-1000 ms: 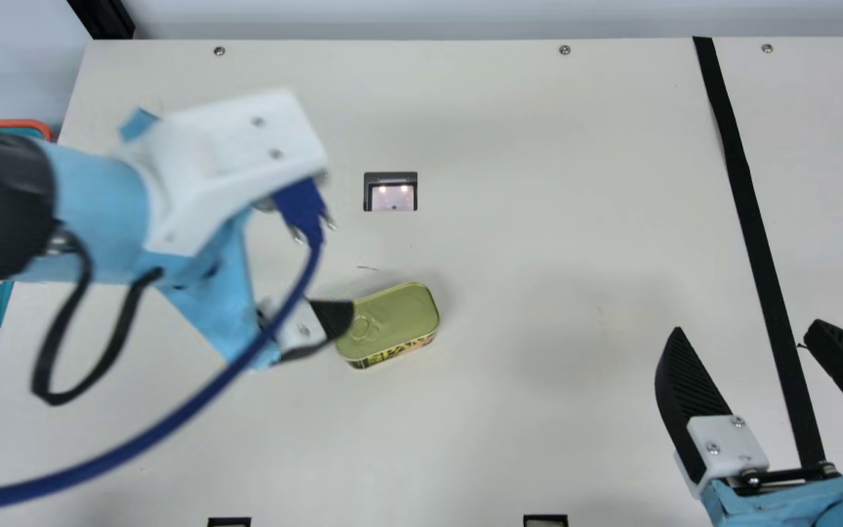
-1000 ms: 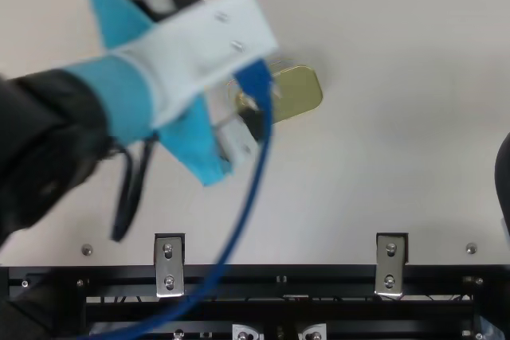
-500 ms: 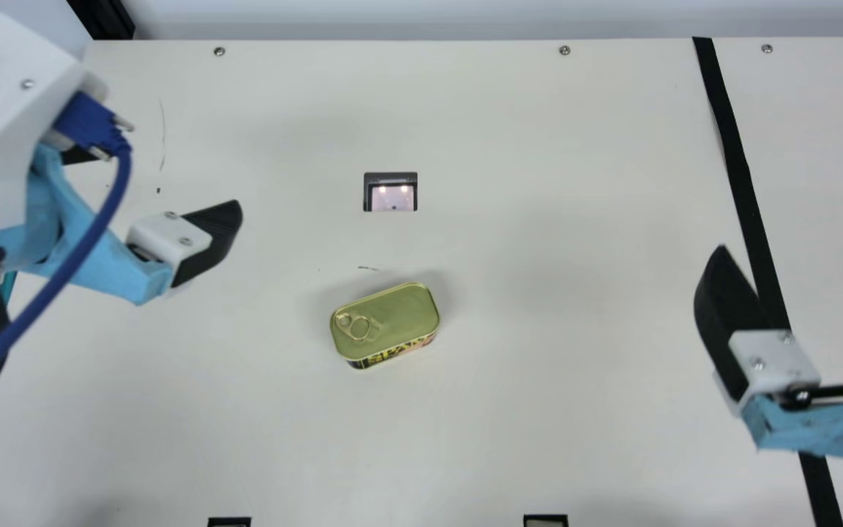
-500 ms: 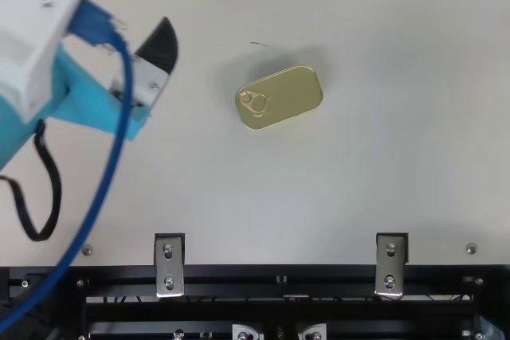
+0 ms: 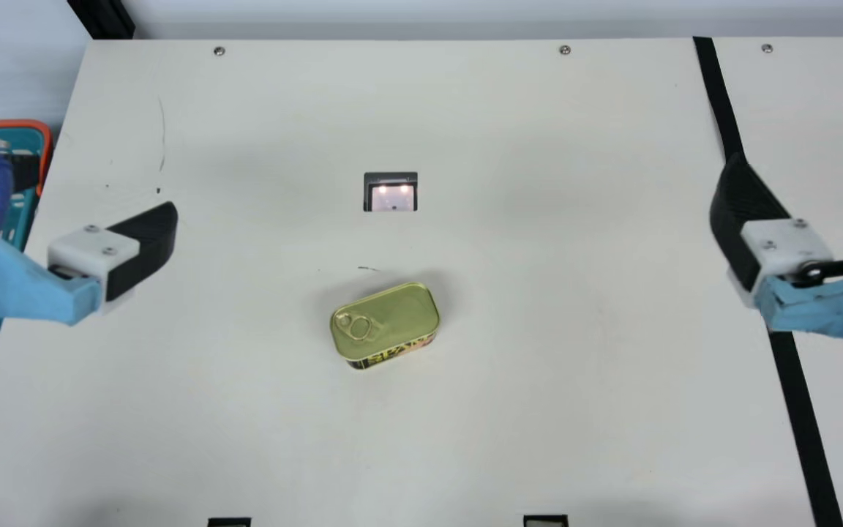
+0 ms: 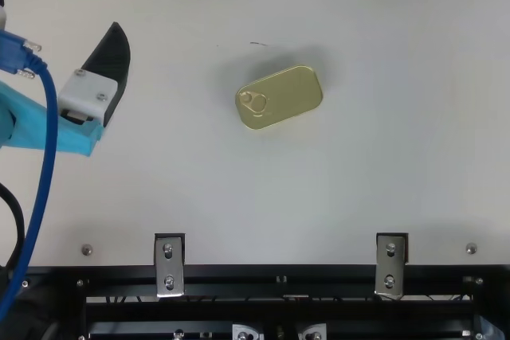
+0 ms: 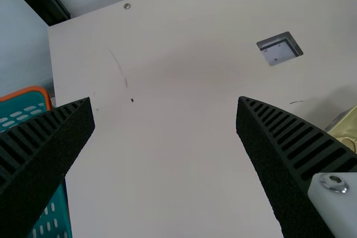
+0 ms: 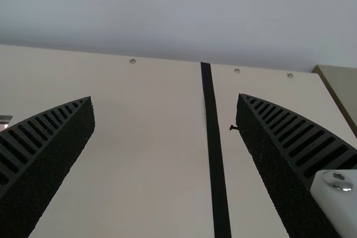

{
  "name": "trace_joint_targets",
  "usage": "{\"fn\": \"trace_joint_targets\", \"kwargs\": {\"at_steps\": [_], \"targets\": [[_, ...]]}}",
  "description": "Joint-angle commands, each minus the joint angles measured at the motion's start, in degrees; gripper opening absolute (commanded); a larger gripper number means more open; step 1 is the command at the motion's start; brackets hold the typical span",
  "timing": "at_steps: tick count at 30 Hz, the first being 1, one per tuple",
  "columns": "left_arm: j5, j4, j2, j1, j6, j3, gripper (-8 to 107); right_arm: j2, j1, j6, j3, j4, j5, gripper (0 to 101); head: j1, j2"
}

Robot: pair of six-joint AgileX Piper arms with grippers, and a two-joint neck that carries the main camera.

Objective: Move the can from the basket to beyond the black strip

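Right end effector (image 8: 164, 98) and left end effector (image 7: 164, 98) gape wide, empty. The flat, oblong gold can (image 5: 392, 322) lies on the cream table (image 5: 538, 410), short of the long black strip (image 5: 802, 424); best straddle its long sides squarely, from the right.

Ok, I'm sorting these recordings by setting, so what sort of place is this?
Probably a robot lab or test bench: a cream table with screws along its edge, a black metal frame beside it, and two gripper-tipped arms over it.
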Motion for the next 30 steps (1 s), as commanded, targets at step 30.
{"fn": "trace_joint_targets", "kwargs": {"at_steps": [30], "targets": [[0.0,0.0,0.0,0.0,0.0,0.0,90,19.0,-8.4,-35.1,-9.6,44.8,20.1,101,-0.1,-0.1]]}}
